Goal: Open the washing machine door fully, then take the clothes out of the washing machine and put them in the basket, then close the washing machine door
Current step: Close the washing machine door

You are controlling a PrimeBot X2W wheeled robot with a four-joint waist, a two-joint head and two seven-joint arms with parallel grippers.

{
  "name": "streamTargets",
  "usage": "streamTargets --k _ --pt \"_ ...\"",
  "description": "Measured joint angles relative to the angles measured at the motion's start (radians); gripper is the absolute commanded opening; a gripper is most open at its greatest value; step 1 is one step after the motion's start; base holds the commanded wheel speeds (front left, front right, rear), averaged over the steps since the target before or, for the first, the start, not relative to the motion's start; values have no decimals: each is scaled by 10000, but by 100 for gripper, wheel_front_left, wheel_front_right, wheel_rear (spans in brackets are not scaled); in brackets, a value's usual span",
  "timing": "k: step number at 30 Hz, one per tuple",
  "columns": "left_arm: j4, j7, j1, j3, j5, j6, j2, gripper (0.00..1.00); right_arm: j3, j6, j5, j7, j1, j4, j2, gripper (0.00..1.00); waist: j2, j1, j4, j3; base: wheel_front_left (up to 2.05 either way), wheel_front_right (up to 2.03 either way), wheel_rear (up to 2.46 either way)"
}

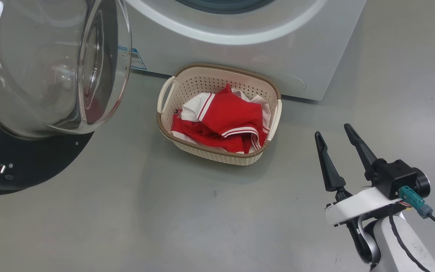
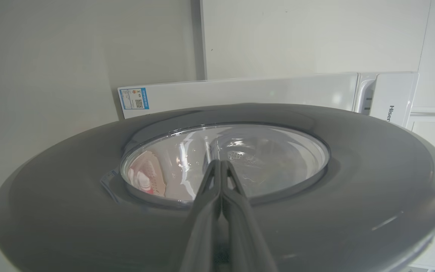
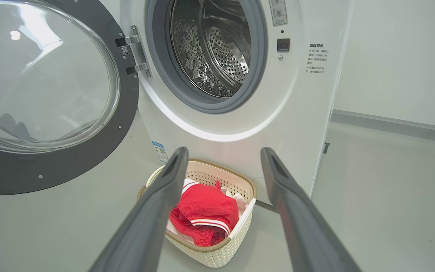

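Red-and-white clothes (image 1: 221, 121) lie crumpled in the cream basket (image 1: 217, 156) in the head view. The basket stands on the grey floor (image 1: 127, 226), just in front of the white washing machine (image 1: 263, 53). The washing machine door (image 1: 32, 166) is swung wide to the left, its clear glass bowl bulging toward the camera above the black rim. At the near right the right gripper (image 1: 332, 130) hangs above the floor, well apart from the basket, its two dark fingers spread and holding nothing. In the left wrist view the left gripper (image 2: 219, 163) points at the outer face of the door. Its fingers are pressed together with nothing between them, and their tips lie over the round glass; whether they touch the door I cannot tell. Beyond the door, a white face of the machine shows a blue sticker (image 2: 134, 98). In the right wrist view the spread fingers frame the basket with the clothes inside, close to the machine's front. Above it the perforated steel drum (image 3: 217, 49) shows inside the grey rubber ring (image 3: 257, 75), and the door hangs on its hinge (image 3: 136, 51) at the left.
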Motion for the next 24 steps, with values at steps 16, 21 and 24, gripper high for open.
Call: streamTargets --k 16,21,24 --pt "-761 644 586 -96 -430 -86 -821 0 10 -4 17 -73 14 115 42 100 0 0 11 -100 0 0 0" --pt "-1051 744 765 -217 -439 -130 -1058 0 19 -4 44 -100 17 174 46 100 0 0 20 -165 0 0 0" --pt "-1321 947 858 -360 -449 -163 -1214 0 21 -4 82 -100 20 201 50 100 0 0 26 -204 0 0 0"
